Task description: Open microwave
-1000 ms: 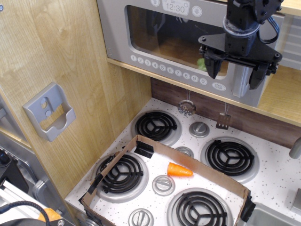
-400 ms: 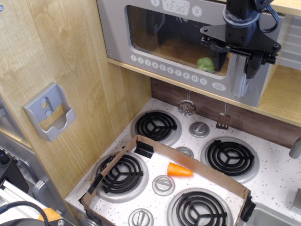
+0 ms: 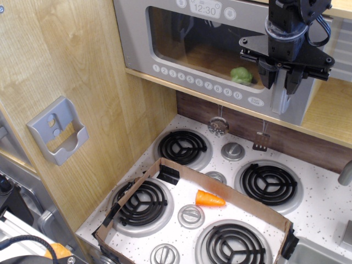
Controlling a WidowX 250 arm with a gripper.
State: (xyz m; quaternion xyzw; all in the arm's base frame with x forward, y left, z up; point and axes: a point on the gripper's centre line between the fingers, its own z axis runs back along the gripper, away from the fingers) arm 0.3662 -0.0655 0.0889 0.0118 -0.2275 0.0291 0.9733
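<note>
One second on, gripper [image 3: 281, 82] now narrower than before: fingers drawn in from a wide spread to either side of the silver handle [image 3: 280, 96], and shifted slightly right and up against the door. Jaws close around the handle, though whether pressing it or just short of contact cannot be told. Probably the grasp step nearly complete, with the pull still to come. Door still flush with the body, not yet open. Microwave [image 3: 209, 49] on the wooden shelf above the far edge of the stovetop [image 3: 308, 214], toward its far left corner. Grey plastic, clear window, row of round number buttons below, clock reading 12:30, something small and green [image 3: 241, 75] inside.
</note>
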